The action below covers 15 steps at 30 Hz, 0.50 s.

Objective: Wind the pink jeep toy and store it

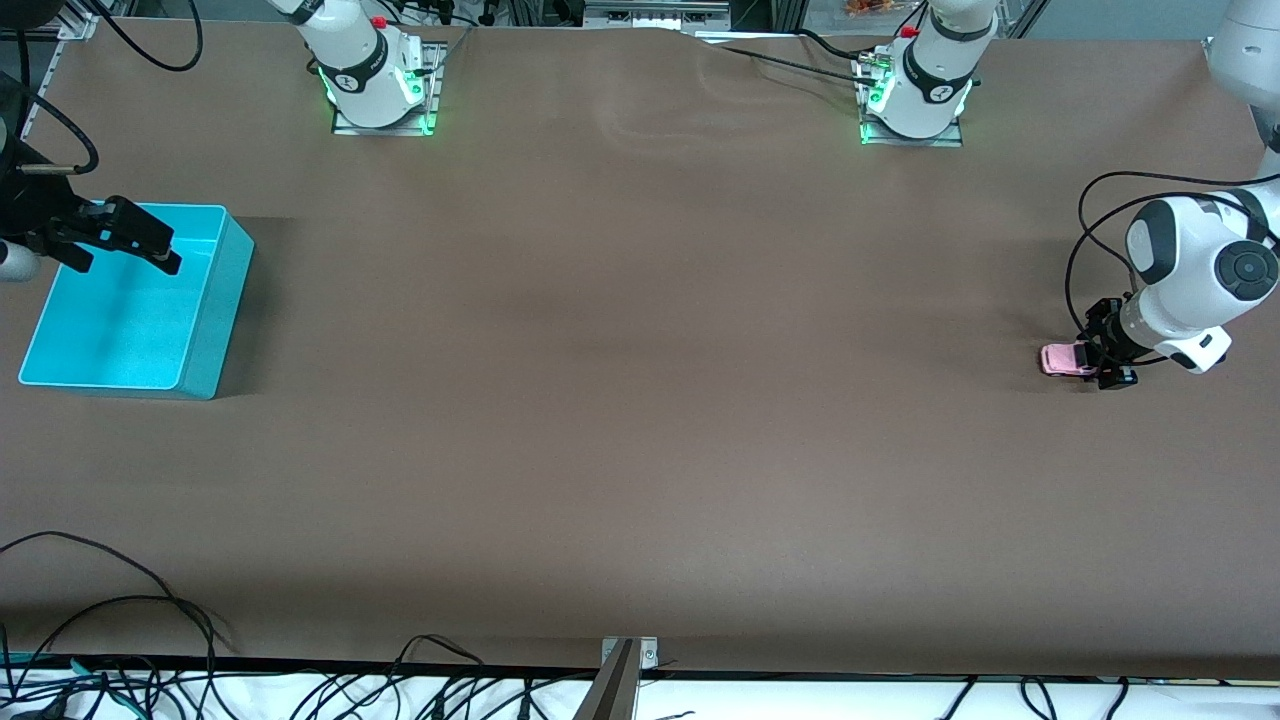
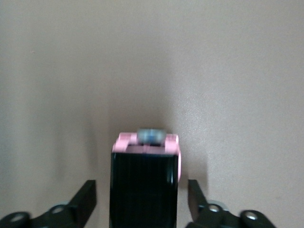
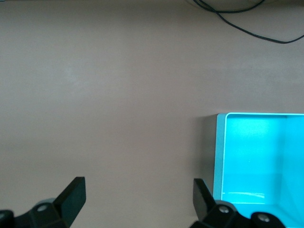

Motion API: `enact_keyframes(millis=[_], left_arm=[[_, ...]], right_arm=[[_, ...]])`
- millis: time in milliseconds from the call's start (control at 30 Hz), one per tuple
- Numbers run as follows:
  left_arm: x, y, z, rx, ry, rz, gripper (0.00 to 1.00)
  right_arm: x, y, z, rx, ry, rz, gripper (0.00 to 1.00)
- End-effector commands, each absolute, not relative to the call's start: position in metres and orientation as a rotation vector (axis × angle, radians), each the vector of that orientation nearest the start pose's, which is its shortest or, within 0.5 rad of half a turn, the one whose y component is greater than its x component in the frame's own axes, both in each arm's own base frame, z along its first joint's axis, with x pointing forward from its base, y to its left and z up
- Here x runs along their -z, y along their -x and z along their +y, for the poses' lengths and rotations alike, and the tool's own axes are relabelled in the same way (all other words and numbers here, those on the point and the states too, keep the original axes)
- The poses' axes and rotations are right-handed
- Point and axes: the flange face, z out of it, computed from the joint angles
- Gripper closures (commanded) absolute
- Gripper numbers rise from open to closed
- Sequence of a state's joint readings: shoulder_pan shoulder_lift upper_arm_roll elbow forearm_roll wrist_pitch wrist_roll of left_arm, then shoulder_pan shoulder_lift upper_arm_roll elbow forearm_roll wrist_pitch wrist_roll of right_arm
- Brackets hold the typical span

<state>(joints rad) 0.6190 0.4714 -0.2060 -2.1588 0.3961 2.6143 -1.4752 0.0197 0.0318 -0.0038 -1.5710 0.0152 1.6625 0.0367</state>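
The toy jeep has a light pink body and a glossy black roof. The bin is bright turquoise, inside and out. The worktop is plain brown. Both tools are black

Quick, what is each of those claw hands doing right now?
Left gripper: open, fingers either side of the pink jeep toy, gaps showing, not gripping.
Right gripper: open, holding nothing, over the turquoise bin.
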Motion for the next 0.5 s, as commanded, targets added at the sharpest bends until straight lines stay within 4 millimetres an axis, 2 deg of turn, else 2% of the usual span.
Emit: enact_keyframes(millis=[0,234,334,467], left_arm=[[-0.207,-0.529,0.219,0.124,2.162,-2.074,0.0],[-0.272,-0.525,0.212,0.101,2.123,-1.987,0.0],[-0.3,-0.526,0.201,0.114,2.156,-1.938,0.0],[-0.331,-0.527,0.197,0.131,2.21,-1.954,0.0]], right_arm=[[-0.622,-0.575,0.011,0.105,3.123,0.035,0.0],[-0.622,-0.575,0.011,0.105,3.123,0.035,0.0],[-0.621,-0.575,0.011,0.102,3.123,0.035,0.0],[-0.622,-0.575,0.011,0.105,3.123,0.035,0.0]])
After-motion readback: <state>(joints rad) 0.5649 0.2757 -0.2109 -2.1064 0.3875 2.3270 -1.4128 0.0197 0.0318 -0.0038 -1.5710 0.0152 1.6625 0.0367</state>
